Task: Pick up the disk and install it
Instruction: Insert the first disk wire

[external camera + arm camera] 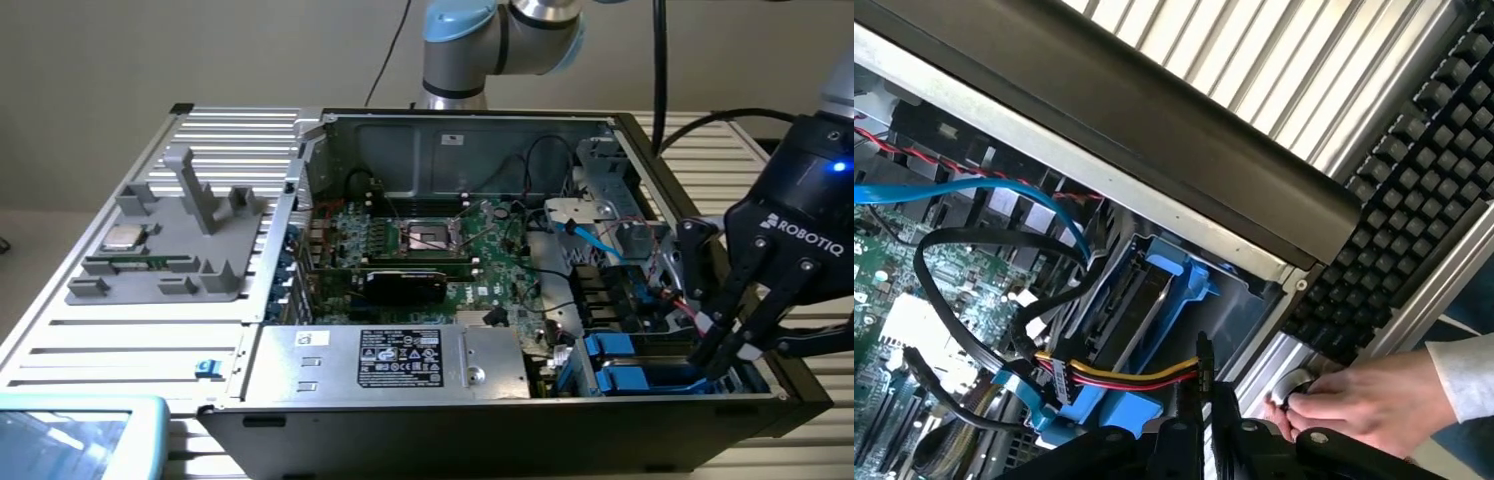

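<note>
The disk (1144, 300) stands on edge in its bright blue frame inside the drive bay at the corner of the open computer case (454, 420). In the exterior view its blue frame (638, 378) lies low in the bay, at the case's front on that view's right. My gripper (725, 355) reaches down into that bay right beside the blue frame, its black fingers drawn together at the tips. In the wrist view the gripper (1201, 385) is shut, with the red-yellow-black power cable between the tips, just off the frame's end.
A second blue frame (617, 345) sits beside the first. A red-yellow-black power cable (1134, 378) and a blue data cable (974, 190) cross the bay. A person's hand (1364, 395) rests outside the case by a black keyboard (1414, 200). The grey power-supply box (387, 360) fills the left part of the case's front.
</note>
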`<state>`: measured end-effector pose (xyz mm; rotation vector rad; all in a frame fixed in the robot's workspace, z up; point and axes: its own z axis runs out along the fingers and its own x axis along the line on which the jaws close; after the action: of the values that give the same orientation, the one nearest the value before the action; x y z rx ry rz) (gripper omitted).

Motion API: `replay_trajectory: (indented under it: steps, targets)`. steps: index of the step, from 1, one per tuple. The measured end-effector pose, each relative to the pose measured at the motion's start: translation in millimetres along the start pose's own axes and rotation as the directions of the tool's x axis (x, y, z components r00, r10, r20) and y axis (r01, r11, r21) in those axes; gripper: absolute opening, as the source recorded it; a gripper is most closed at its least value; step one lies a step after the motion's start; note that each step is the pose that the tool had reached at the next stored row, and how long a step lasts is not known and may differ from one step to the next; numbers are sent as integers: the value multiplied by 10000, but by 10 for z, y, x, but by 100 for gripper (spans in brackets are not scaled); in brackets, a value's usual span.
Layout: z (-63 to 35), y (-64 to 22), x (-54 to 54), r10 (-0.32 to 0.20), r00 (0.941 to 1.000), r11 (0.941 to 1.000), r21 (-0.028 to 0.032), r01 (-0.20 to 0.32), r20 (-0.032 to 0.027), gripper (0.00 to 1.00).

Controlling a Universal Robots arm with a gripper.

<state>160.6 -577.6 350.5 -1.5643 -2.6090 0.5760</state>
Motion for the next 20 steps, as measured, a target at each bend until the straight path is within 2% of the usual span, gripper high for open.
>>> replay_trajectory:
  steps: [3, 4, 8, 9, 13, 17, 20]
  targets:
    - [18, 7, 4, 197, 9997, 9997, 170, -194, -149, 16]
    - [18, 6, 4, 248, 9995, 9995, 191, -245, -169, 16]
    - [17, 8, 4, 257, 9995, 9995, 201, -254, -169, 16]
    - [17, 9, 4, 287, 9994, 9993, 227, -282, -191, 16]
    - [17, 8, 5, 578, 9977, 9977, 379, -565, -347, 16]
    - [18, 8, 5, 973, 9938, 9940, 551, -944, -532, 16]
    - [18, 8, 5, 1248, 9898, 9900, 744, -1197, -683, 16]
